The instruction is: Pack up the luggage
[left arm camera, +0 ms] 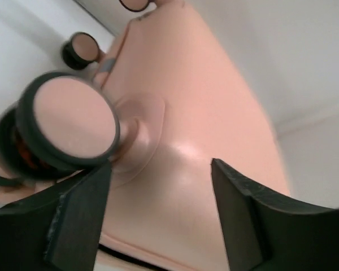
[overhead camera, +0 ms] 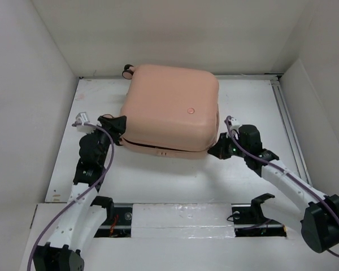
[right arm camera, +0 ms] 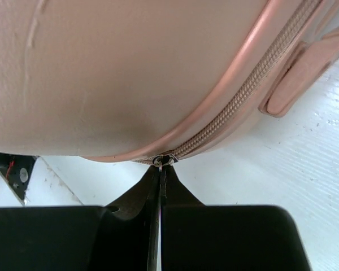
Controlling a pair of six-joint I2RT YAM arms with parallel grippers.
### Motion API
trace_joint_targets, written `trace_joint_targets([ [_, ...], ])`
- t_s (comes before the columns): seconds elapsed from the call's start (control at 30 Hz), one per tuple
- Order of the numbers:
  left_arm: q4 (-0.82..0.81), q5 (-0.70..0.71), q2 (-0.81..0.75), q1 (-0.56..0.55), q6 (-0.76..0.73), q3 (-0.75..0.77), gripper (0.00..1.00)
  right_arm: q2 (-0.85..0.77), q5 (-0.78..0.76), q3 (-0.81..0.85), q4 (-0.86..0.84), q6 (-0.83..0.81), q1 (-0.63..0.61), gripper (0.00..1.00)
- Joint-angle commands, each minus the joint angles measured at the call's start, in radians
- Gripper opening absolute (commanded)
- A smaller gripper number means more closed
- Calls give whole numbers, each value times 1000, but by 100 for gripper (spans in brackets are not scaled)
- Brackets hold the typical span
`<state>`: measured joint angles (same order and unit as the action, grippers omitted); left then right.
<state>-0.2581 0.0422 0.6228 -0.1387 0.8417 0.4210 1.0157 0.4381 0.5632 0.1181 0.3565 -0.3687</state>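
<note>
The luggage (overhead camera: 169, 104) is a pale pink hard-shell suitcase lying flat on the white table with its halves together and a round button mark on top. My left gripper (overhead camera: 120, 125) stands open at its near left corner, the shell (left arm camera: 203, 113) between the spread fingers (left arm camera: 158, 169) and a pink-and-black wheel (left arm camera: 70, 121) just left of them. My right gripper (overhead camera: 217, 151) is at the near right corner. In the right wrist view its fingers (right arm camera: 163, 165) are pressed together on the metal zipper pull (right arm camera: 165, 160), where the zipper (right arm camera: 254, 84) curves round the shell (right arm camera: 130, 68).
White walls close in the table at the back and both sides. A metal rail (overhead camera: 285, 118) runs along the right edge. A black bracket (overhead camera: 260, 203) sits at the near edge between the arm bases. A pink handle tab (right arm camera: 294, 84) sticks out below the zipper.
</note>
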Motion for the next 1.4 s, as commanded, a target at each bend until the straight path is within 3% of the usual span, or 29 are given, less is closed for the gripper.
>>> trace_joint_targets([
  [0.0,-184,-234,66,-7,-64,119,60,-26,-59,17,-342,29,-4,0],
  [0.13,-251,-275,139,-7,-82,91,56,-26,-100,17,-376,29,-4,0],
  [0.3,-300,-213,313,-7,-73,238,58,-14,-111,17,-376,19,5,0],
  [0.4,-300,-109,446,-93,-125,433,59,7,-121,6,-376,19,5,0],
  [0.43,-209,-47,492,-137,-168,503,60,7,-121,6,-376,19,5,0],
  [0.47,-143,6,540,-177,-221,677,60,18,-121,6,-376,19,5,0],
  [0.53,-166,-8,580,-245,-222,742,57,18,-121,6,-376,19,14,0],
  [0.6,-234,-21,528,-298,-222,652,39,18,-121,6,-387,19,14,0],
  [0.67,-266,34,425,-494,-266,526,30,18,-150,-3,-387,19,24,0],
  [0.7,-277,35,425,-495,-266,477,26,18,-150,-3,-377,19,24,0],
  [0.8,-291,146,410,-724,-306,315,23,18,-170,-3,-365,19,33,0],
  [0.87,-291,330,445,-920,-340,256,22,9,-170,-3,-341,28,43,0],
  [0.93,-277,409,463,-1002,-316,178,22,0,-154,-12,-331,29,53,0],
  [1.1,-325,352,627,-1016,-210,110,24,-43,-190,-46,-305,38,53,0],
  [1.37,-415,367,863,-1016,-220,232,24,-170,-217,-66,-131,59,21,0],
])
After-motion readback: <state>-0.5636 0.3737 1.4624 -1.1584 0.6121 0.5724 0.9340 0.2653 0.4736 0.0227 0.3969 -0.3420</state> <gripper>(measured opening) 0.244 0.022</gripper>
